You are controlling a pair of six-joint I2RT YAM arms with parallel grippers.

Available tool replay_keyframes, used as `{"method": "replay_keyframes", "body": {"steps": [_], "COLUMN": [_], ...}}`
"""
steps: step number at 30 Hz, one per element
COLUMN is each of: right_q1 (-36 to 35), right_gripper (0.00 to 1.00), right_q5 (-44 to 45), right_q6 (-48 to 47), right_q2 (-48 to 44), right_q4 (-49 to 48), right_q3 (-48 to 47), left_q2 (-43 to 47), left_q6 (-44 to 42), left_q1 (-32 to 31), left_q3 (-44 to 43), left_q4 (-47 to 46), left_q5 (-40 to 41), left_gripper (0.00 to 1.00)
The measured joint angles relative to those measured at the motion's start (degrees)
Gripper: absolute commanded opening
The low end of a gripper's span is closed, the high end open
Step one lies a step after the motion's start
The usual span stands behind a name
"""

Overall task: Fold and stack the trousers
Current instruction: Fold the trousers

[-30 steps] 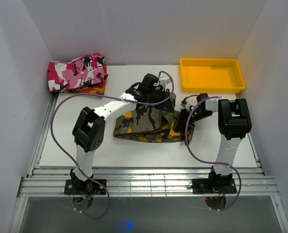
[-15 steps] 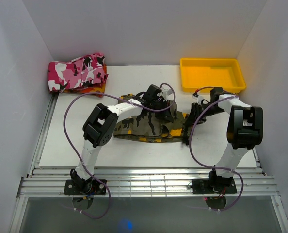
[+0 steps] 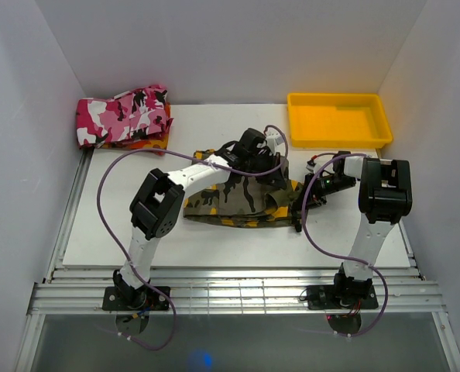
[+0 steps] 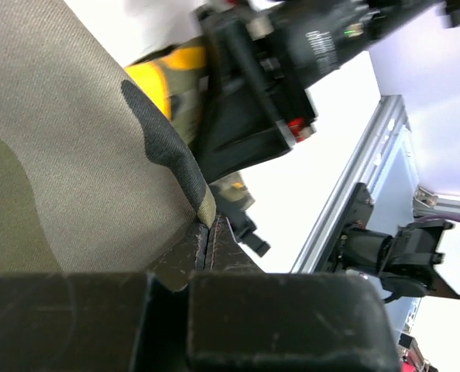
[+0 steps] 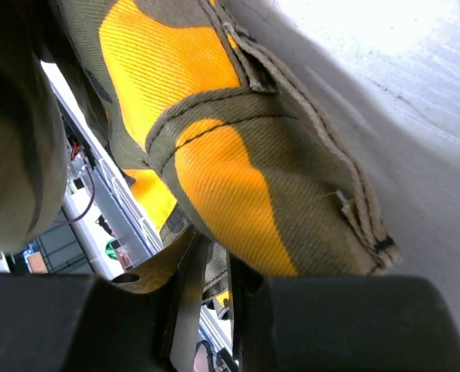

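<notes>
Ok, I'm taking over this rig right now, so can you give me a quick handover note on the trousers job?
Left gripper: shut on an edge of the trousers.
Right gripper: closed on the trousers' right end, low over the table.
Trousers: mid-table, being folded over into a short, wide bundle, apparently already folded lengthwise.
Done: that first fold, it seems.
Left: finish folding the bundle over, then probably set it on the pink camouflage garment at the far left corner.

Soft, even light is filling the top view; at the right wrist, glare is bleaching the table (image 5: pixel 385 46) beside the trousers (image 5: pixel 214 155), whose nearest folds are lying out of focus.
</notes>
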State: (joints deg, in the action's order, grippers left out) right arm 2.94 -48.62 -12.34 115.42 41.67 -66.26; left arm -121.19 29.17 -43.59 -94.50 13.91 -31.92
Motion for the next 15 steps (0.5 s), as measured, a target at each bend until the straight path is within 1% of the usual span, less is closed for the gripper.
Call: {"method": "replay_keyframes", "body": {"steps": [7, 12, 15], "right_q1": [-0.07, -0.07, -0.09], "right_gripper": [0.22, 0.23, 0.24], "right_q5": [0.26, 0.22, 0.57], "right_q6": [0.15, 0.09, -0.35], "right_q2": [-0.7, -0.7, -1.09], "right_q4": [-0.68, -0.63, -0.07], "right_q3": [0.5, 0.52, 0.44], "left_q2": [-2.47, -8.28, -11.72], "left_q6": [0.85, 1.53, 2.03], "left_q1": [-3.26, -4.81, -4.98], "left_q3": [-3.96, -7.54, -7.8], "left_q4": [-0.87, -1.75, -2.38], "left_q5": [-0.13, 0.07, 0.48], "left_gripper": [0.0, 0.0, 0.01]}}
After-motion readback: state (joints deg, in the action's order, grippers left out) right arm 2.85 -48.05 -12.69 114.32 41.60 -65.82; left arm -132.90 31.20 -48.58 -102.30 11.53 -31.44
